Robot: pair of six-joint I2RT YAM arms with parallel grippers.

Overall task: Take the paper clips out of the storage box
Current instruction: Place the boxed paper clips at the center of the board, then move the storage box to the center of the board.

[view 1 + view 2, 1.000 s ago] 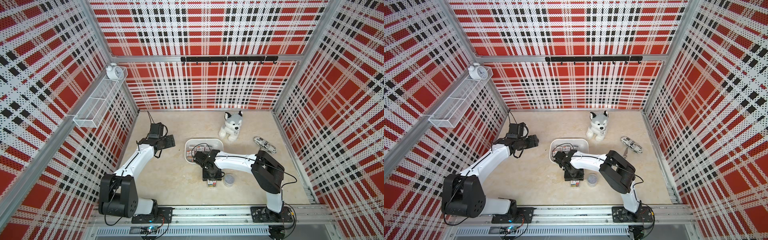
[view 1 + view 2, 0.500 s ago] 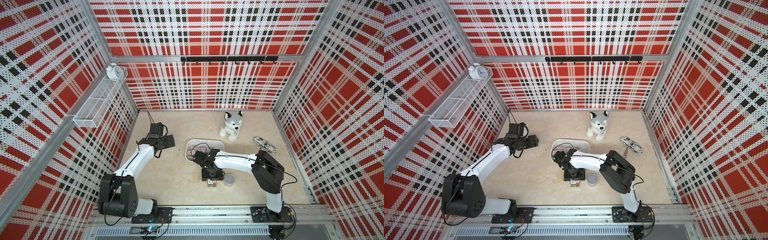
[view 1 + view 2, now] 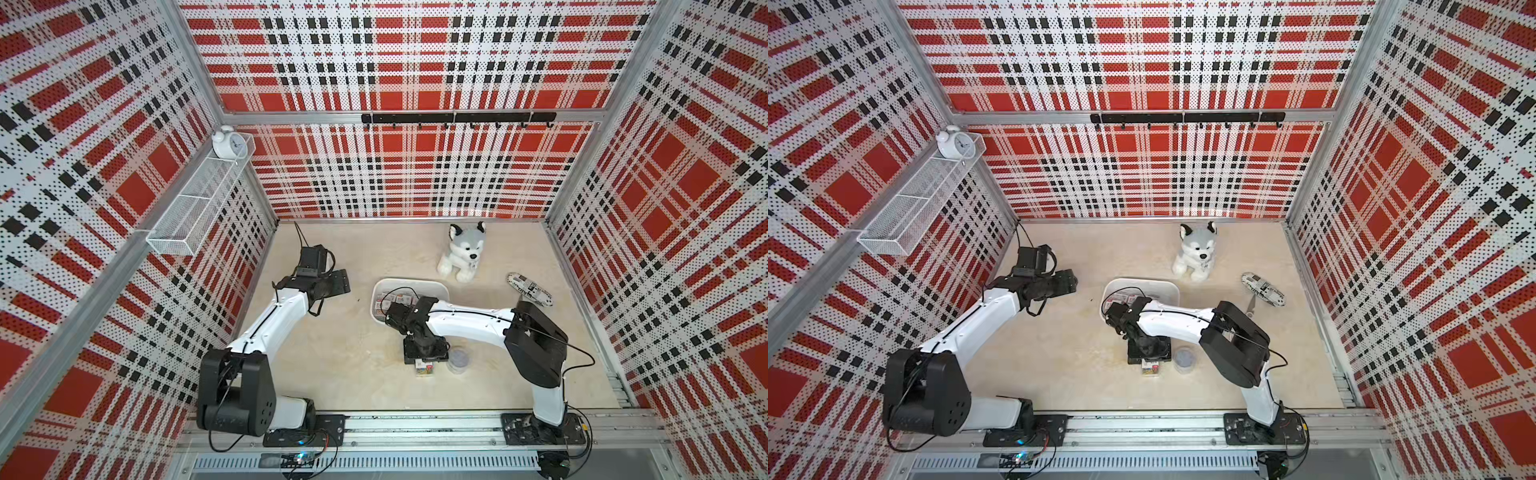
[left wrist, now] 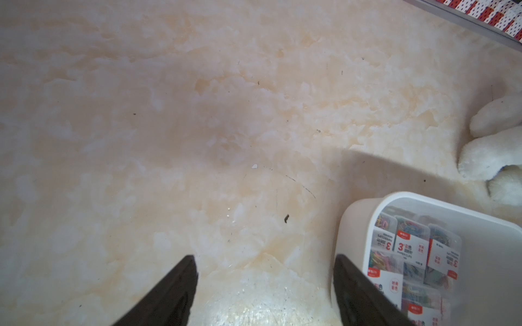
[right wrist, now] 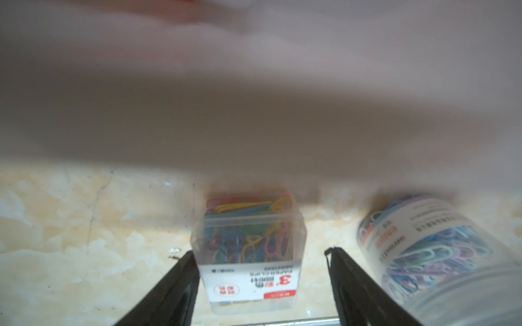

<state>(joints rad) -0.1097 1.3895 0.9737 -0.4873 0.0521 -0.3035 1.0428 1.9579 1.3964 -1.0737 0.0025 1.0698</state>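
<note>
Several clip cases [image 4: 409, 248] lie packed in the white box [image 4: 353, 225] at mid-table. One more case [image 5: 248, 248] stands on the table nearer, with the round tub [image 5: 429, 248] of pastel clips just to its right. The right gripper [image 5: 260, 252] points down over that case, its jaws spread wider than the case and gripping nothing. The left gripper [image 4: 264, 256] hovers left of the box, jaws wide and empty. Since a second ago the right jaws have spread; case and arms stand as before.

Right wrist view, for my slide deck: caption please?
Right gripper open astride a clear case of coloured clips on the table, round tub alongside.
</note>
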